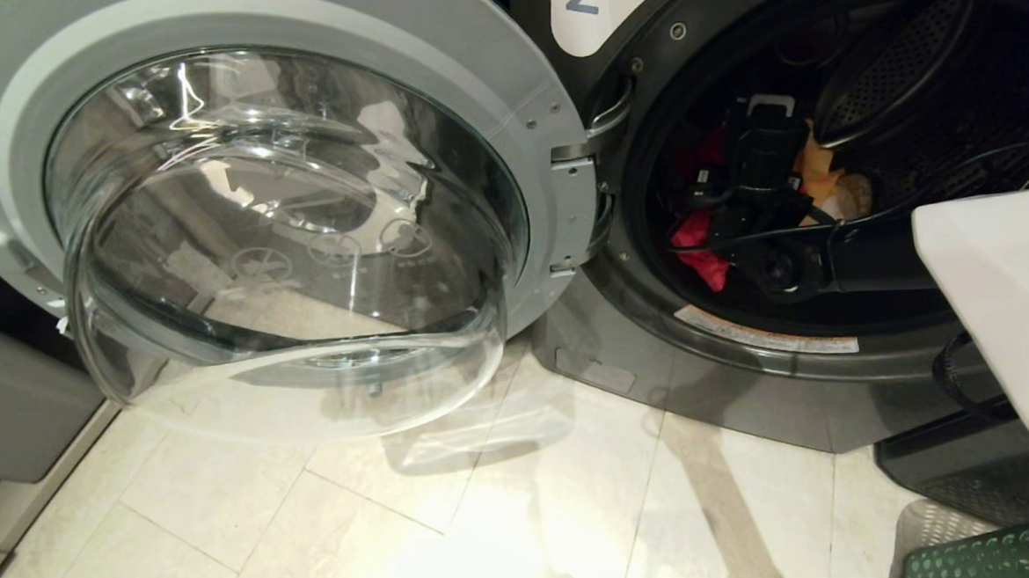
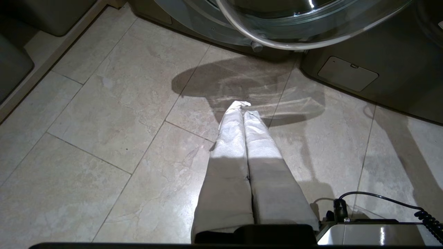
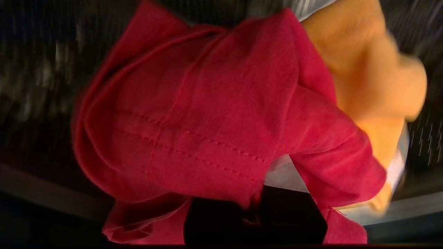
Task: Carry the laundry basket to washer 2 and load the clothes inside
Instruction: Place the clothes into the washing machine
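Pale floor tiles point(image 1: 333, 527) are lying before washer 2 point(image 1: 748, 374). Inside its drum, the right pincer point(image 1: 742, 180) is grasping the clothes point(image 3: 207, 121). The left pincer point(image 2: 242, 110) is hanging clenched over the floor.

1. A pale marble-look tiled floor point(image 1: 333, 527) fills the lower half of the head view.
2. Washer 2 point(image 1: 749, 400) stands on it at upper right.
3. The laundry basket point(image 1: 995, 554) sits at the lower right corner.
4. A grey bin point(image 1: 10, 412) stands at the left edge.

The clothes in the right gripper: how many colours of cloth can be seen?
3: red cloth wrapping the right gripper, orange-yellow cloth beside it, white cloth under the red. More may be hidden.
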Robot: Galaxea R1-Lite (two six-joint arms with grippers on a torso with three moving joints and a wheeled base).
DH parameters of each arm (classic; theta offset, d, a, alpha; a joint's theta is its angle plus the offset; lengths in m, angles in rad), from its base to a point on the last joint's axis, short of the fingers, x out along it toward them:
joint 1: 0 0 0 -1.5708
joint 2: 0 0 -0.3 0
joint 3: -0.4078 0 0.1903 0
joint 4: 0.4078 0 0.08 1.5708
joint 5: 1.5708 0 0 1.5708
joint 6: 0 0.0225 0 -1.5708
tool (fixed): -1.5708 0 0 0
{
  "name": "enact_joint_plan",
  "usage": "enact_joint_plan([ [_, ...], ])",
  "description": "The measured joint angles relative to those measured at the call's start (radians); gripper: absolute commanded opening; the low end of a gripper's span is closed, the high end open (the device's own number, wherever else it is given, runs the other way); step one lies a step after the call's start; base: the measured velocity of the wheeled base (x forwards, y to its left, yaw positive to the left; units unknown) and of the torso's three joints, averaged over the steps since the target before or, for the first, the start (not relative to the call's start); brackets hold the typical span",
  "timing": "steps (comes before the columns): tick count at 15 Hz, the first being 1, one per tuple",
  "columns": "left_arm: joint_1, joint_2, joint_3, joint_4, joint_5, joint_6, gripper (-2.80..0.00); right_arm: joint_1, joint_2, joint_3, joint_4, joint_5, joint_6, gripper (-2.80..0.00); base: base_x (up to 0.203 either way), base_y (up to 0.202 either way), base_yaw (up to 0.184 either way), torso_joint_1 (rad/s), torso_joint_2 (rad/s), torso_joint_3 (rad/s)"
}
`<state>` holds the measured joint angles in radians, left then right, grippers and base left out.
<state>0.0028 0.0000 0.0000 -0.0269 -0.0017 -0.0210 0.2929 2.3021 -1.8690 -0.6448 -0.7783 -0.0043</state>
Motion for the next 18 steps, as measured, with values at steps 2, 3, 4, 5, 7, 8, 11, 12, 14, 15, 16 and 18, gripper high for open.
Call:
enact_joint_plan([
  [2, 0.0, 0.0, 0.0, 0.0, 0.0, 0.0, -2.8, -0.031, 0.073, -0.069, -0.138, 0.001, -0.138, -2.8, 0.0, 0.0, 0.0, 0.0, 0.0, 0.0],
  [3, 0.0, 0.0, 0.0, 0.0, 0.0, 0.0, -2.8, -0.044, 0.095, -0.081, -0.208, 0.005, -0.191, -2.8, 0.0, 0.0, 0.0, 0.0, 0.0, 0.0],
  [4, 0.0, 0.0, 0.0, 0.0, 0.0, 0.0, -2.8, -0.057, 0.113, -0.089, -0.282, 0.007, -0.234, -2.8, 0.0, 0.0, 0.0, 0.0, 0.0, 0.0],
  [5, 0.0, 0.0, 0.0, 0.0, 0.0, 0.0, -2.8, -0.07, 0.125, -0.093, -0.342, 0.01, -0.271, -2.8, 0.0, 0.0, 0.0, 0.0, 0.0, 0.0],
  [7, 0.0, 0.0, 0.0, 0.0, 0.0, 0.0, -2.8, -0.099, 0.135, -0.096, -0.416, 0.02, -0.309, -2.8, 0.0, 0.0, 0.0, 0.0, 0.0, 0.0],
  [8, 0.0, 0.0, 0.0, 0.0, 0.0, 0.0, -2.8, -0.109, 0.136, -0.097, -0.431, 0.022, -0.31, -2.8, 0.0, 0.0, 0.0, 0.0, 0.0, 0.0],
  [11, 0.0, 0.0, 0.0, 0.0, 0.0, 0.0, -2.8, -0.112, 0.139, -0.097, -0.433, 0.053, -0.31, 0.0, 0.0, 0.0, 0.0, 0.0, 0.0, 0.0],
  [12, 0.0, 0.0, 0.0, 0.0, 0.0, 0.0, -2.8, -0.113, 0.139, -0.097, -0.431, 0.063, -0.31, 0.0, 0.0, 0.0, 0.0, 0.0, 0.0, 0.0],
  [14, 0.0, 0.0, 0.0, 0.0, 0.0, 0.0, -2.8, -0.111, 0.14, -0.096, -0.421, 0.065, -0.307, 0.0, 0.0, 0.0, 0.0, 0.0, 0.0, 0.0],
  [15, 0.0, 0.0, 0.0, 0.0, 0.0, 0.0, -2.8, -0.108, 0.141, -0.095, -0.402, 0.065, -0.302, 0.0, 0.0, 0.0, 0.0, 0.0, 0.0, 0.0],
  [16, 0.0, 0.0, 0.0, 0.0, 0.0, 0.0, -2.8, -0.108, 0.142, -0.094, -0.377, 0.064, -0.288, 0.0, 0.0, 0.0, 0.0, 0.0, 0.0, 0.0],
  [18, 0.0, 0.0, 0.0, 0.0, 0.0, 0.0, -2.8, -0.111, 0.144, -0.087, -0.303, 0.062, -0.218, 0.0, 0.0, 0.0, 0.0, 0.0, 0.0, 0.0],
])
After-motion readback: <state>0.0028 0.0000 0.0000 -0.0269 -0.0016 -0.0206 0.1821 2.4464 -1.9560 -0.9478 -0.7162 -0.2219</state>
